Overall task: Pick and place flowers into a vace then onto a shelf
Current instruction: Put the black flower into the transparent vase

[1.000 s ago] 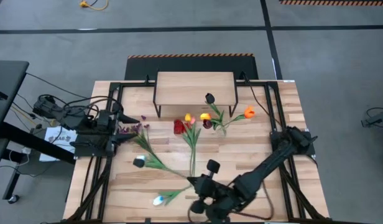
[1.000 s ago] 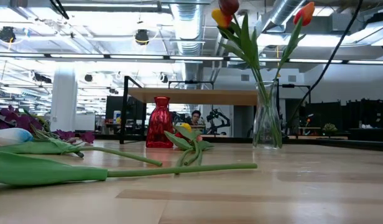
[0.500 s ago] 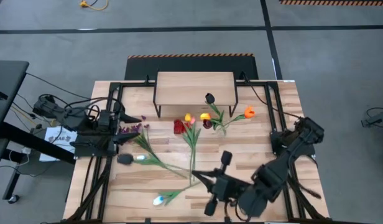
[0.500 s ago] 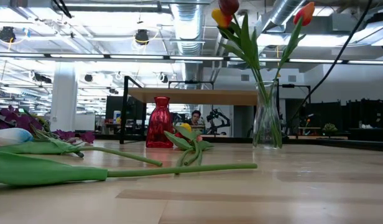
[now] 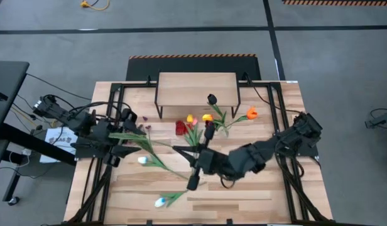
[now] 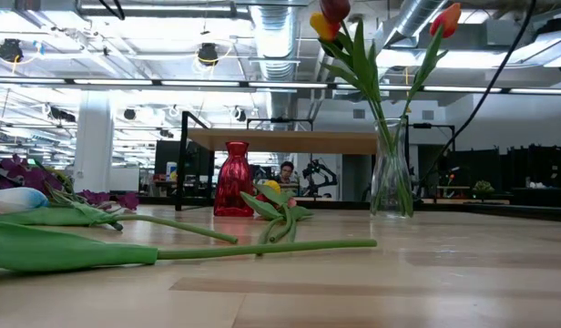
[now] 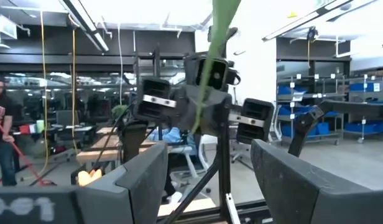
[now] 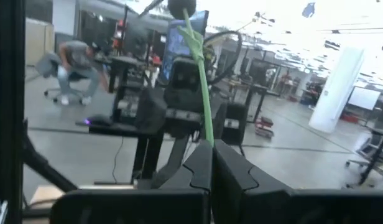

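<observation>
above the middle of the worktop point(image 5: 269, 188), my right gripper point(image 5: 181, 150) pinches a green stem point(image 8: 201, 87) with a dark bloom. my left gripper point(image 5: 134, 139) stands spread. other flowers point(image 5: 193, 129) lie before the shelf point(image 5: 196, 88).

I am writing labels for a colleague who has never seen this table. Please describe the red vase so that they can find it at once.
On the plank table, look just in front of the small raised wooden shelf. The red vase stands upright there, on the left arm's side of the glass vase. It is opaque red with no stems in it, while its neighbour is clear and holds tulips.
</observation>
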Controlling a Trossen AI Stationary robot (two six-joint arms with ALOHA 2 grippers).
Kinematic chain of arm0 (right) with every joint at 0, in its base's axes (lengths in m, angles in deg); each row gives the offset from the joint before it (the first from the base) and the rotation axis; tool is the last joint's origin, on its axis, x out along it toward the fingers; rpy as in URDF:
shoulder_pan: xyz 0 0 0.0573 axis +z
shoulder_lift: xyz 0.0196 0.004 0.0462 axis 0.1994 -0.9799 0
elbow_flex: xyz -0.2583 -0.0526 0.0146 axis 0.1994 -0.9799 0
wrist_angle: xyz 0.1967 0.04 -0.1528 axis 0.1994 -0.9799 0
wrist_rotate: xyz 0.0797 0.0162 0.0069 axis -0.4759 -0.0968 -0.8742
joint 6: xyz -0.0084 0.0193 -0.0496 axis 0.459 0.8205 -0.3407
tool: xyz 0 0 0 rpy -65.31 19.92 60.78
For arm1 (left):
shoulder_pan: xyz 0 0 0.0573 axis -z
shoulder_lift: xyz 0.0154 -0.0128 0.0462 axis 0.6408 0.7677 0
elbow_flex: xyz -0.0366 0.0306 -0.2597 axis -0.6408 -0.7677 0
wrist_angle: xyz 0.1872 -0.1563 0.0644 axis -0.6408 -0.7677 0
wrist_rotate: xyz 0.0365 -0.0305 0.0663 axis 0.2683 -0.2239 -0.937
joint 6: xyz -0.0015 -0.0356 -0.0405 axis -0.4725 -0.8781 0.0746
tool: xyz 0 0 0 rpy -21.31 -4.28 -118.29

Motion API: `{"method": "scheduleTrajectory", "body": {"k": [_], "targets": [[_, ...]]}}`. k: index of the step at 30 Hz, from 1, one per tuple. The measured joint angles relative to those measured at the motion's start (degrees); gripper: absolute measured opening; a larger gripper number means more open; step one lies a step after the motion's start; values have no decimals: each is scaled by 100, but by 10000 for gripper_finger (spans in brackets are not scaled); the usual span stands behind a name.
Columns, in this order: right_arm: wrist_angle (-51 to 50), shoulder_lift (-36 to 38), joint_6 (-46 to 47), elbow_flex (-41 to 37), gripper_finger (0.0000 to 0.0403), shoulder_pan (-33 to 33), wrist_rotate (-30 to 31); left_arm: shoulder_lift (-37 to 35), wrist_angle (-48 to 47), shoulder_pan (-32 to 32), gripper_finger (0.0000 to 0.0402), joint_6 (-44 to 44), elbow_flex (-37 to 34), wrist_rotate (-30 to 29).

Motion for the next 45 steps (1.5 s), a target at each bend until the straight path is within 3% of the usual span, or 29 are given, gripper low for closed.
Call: {"method": "scheduleTrajectory", "body": {"k": [8,15,30,37,45], "targets": [[151,-21,204,0,0,-310,-537,454,893,-1,222,388,0,-3],[79,-31,242,0,0,-317,-557,530,1687,-1,222,785,0,-4],[-37,-31,411,0,0,-398,-560,546,2301,-1,214,857,0,149],[-41,-31,407,0,0,-391,-573,546,2252,-1,156,904,0,150],[-54,-31,407,0,0,-391,-726,546,2226,-1,24,1265,0,150]]}}
